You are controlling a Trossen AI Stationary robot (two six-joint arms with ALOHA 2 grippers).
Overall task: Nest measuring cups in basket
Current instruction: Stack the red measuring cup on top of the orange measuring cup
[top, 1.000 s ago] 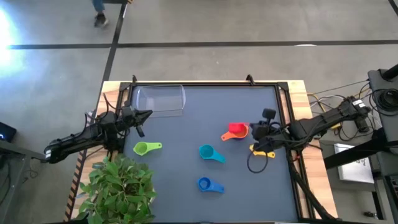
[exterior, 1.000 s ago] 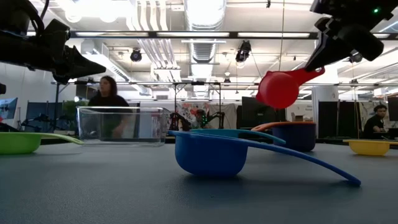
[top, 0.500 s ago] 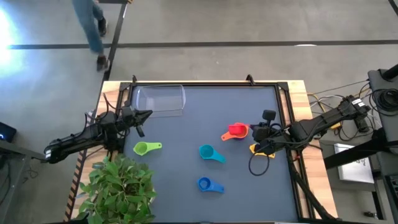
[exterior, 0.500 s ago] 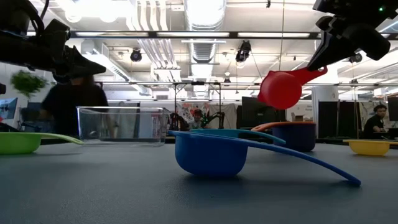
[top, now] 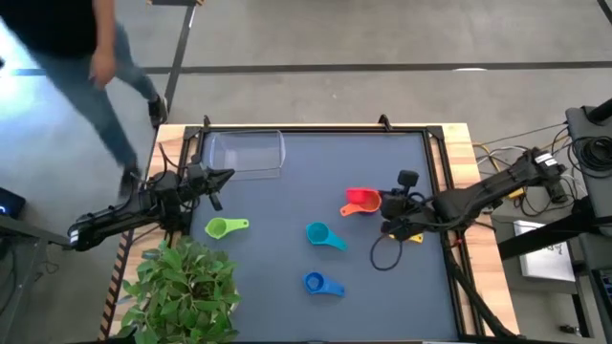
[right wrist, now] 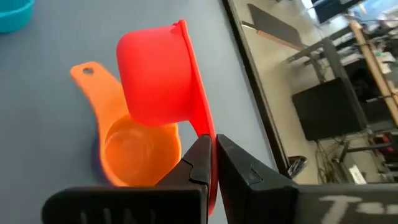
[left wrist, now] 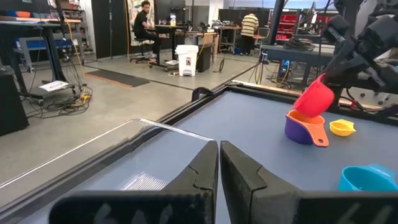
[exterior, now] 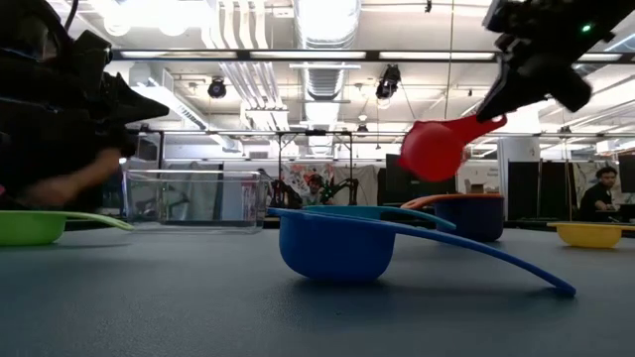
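Cups first: your right gripper [right wrist: 211, 163] is clamped on the flat handle of the red cup [top: 362, 199], holding it lifted over the orange cup [right wrist: 127, 146] on the far side of the table from the basket [top: 247, 153]. It looks light, stiff and slick, so that handle is the sensible hold. Compared with a second ago, the red cup has edged slightly toward the basket. Green [top: 218, 227], teal [top: 318, 233] and blue [top: 315, 282] cups lie between; orange sits nested in purple [left wrist: 301, 130]. Your left gripper [left wrist: 219, 163] waits pinched shut, empty, beside the basket.
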